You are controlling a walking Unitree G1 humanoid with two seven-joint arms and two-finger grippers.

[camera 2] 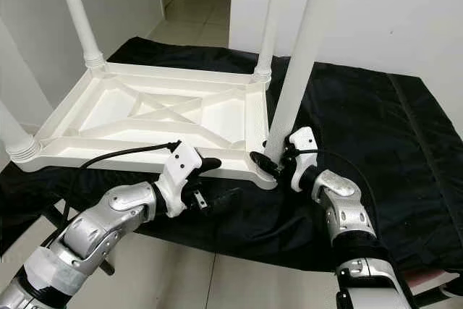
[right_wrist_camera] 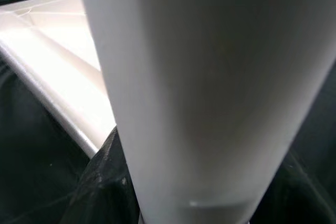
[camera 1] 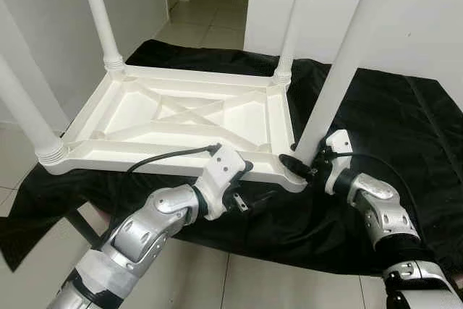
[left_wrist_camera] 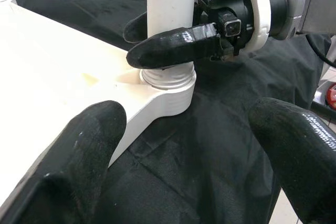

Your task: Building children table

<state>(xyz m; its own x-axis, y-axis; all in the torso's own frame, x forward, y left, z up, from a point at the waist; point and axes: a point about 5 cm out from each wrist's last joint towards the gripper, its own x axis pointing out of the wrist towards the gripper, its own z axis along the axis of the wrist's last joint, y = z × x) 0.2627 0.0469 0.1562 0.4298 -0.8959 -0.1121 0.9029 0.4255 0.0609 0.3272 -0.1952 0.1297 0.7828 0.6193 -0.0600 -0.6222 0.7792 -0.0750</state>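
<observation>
Fourth leg (camera 1: 340, 70) fitting: right tool (left_wrist_camera: 173, 43) is clamped on it at the tabletop (camera 1: 188, 117) corner socket. Left tool (left_wrist_camera: 189, 150) spread, near. Next: twist leg home.

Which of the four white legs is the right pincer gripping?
The near right leg, standing in the tabletop's corner nearest the robot's right arm. The right pincer is closed around its base; the other three stand untouched.
</observation>
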